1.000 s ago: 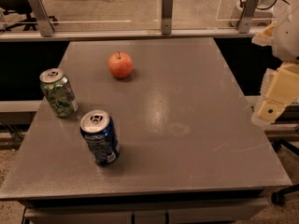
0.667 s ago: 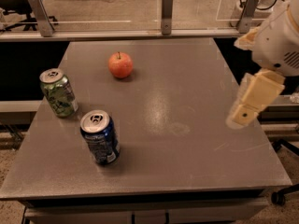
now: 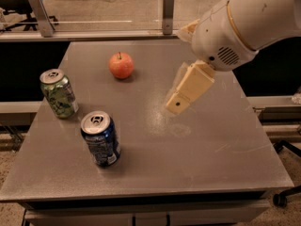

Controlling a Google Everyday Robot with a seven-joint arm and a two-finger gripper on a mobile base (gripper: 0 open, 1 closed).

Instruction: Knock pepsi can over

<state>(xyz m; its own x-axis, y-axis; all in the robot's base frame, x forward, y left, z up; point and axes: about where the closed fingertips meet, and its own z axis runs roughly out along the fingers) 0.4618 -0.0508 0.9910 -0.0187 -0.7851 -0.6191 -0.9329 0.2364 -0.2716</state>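
Observation:
The pepsi can, dark blue with white markings and a silver top, stands upright at the front left of the grey table. My gripper hangs over the middle of the table on a large white arm that comes in from the upper right. It is to the right of the can and well apart from it, and nothing shows in it.
A green-patterned can stands upright near the table's left edge, behind the pepsi can. A red apple sits at the back middle. A rail with metal posts runs behind the table.
The arm has swung in from the right edge toward the middle of the table, bringing the gripper closer to the pepsi can. The cans and the apple have not moved.

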